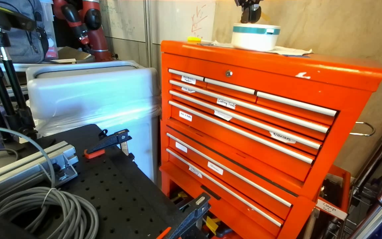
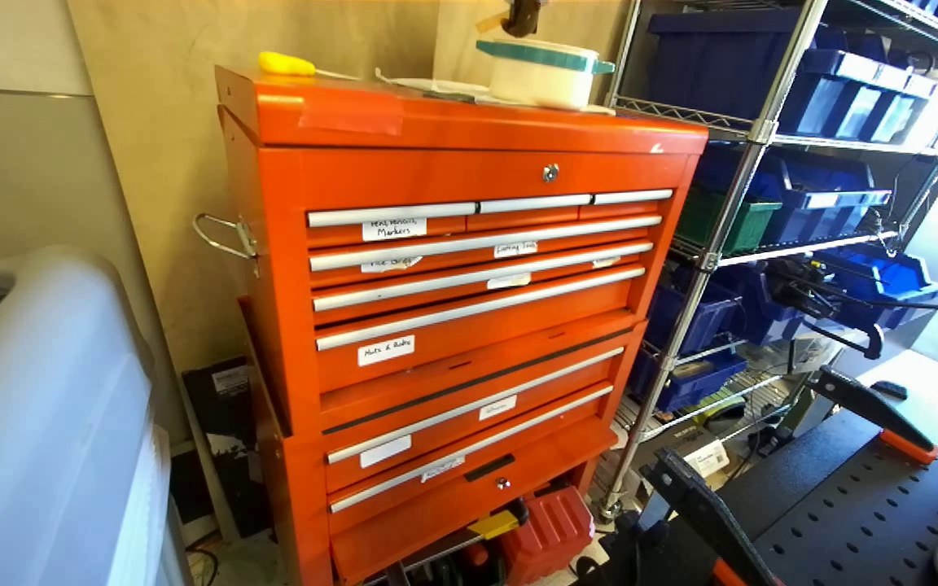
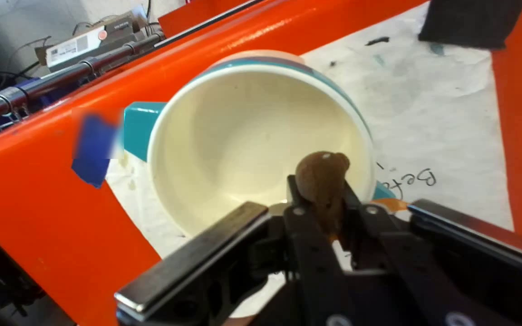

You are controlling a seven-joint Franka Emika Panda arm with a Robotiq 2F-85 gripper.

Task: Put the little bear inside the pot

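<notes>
The bear (image 3: pixel 322 176) hangs pinched between the jaws, the pot (image 3: pixel 243 127) gaping just below them: the placing step, it looks like, and next wants a slight dip, then release

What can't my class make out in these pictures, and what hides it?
Little bear, wrist view: features blurred, body partly hidden by the fingers.
Pot: inside partly behind bear and fingers in the wrist view, mostly hidden by its wall in both exterior views.
Arm: cut off by the top edge, both exterior views.
Blue patch, wrist view: upper part blurred.
Label below the Cutting Tools label, both exterior views: too small to read.
</notes>
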